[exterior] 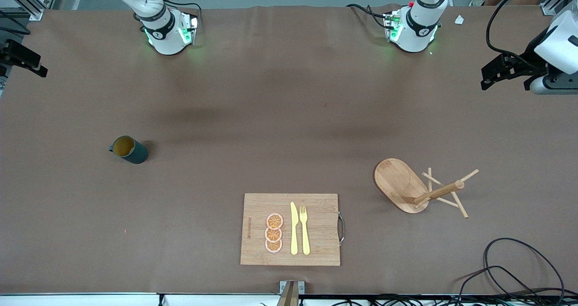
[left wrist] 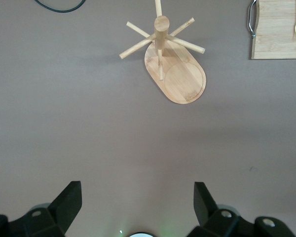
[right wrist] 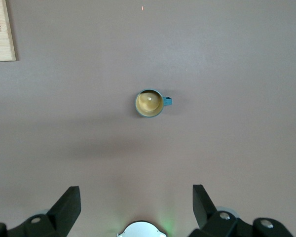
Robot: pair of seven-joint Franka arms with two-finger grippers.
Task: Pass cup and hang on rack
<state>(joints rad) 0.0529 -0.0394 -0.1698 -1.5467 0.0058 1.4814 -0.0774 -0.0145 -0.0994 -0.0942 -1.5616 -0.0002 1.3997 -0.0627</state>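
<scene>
The cup (exterior: pixel 130 149) stands upright on the desk (exterior: pixel 271 116) toward the right arm's end, nothing touching it. Its yellow inside is visible and its small handle points away from the board. In the right wrist view the cup (right wrist: pixel 149 103) is seen straight from above, so the right hand (right wrist: pixel 136 205) hangs high over it w/ fingers wide apart and nothing between them.

In the middle, nearer to the front camera, lies a bamboo cutting board (exterior: pixel 290 229) w/ three orange slices (exterior: pixel 273 233), a yellow knife (exterior: pixel 294 228) and a yellow fork (exterior: pixel 305 229) on it. These are not part of the task.

Toward the left arm's end stands the rack (exterior: pixel 417 188), somewhat nearer to the camera than the cup is. Its oval base is flat on the desk, the post is upright, and all pegs are bare. The left wrist view shows the rack (left wrist: pixel 167 61) from above and well apart from the left hand (left wrist: pixel 137 202), which is also wide open and holds nothing.

Progress, as a judgement: nothing is done yet. Both arms wait high, no grasp made. Still left: right hand must go down and take the cup, bring it to the middle, pass it to the left hand, then the left arm must hang it by the handle on one peg.
</scene>
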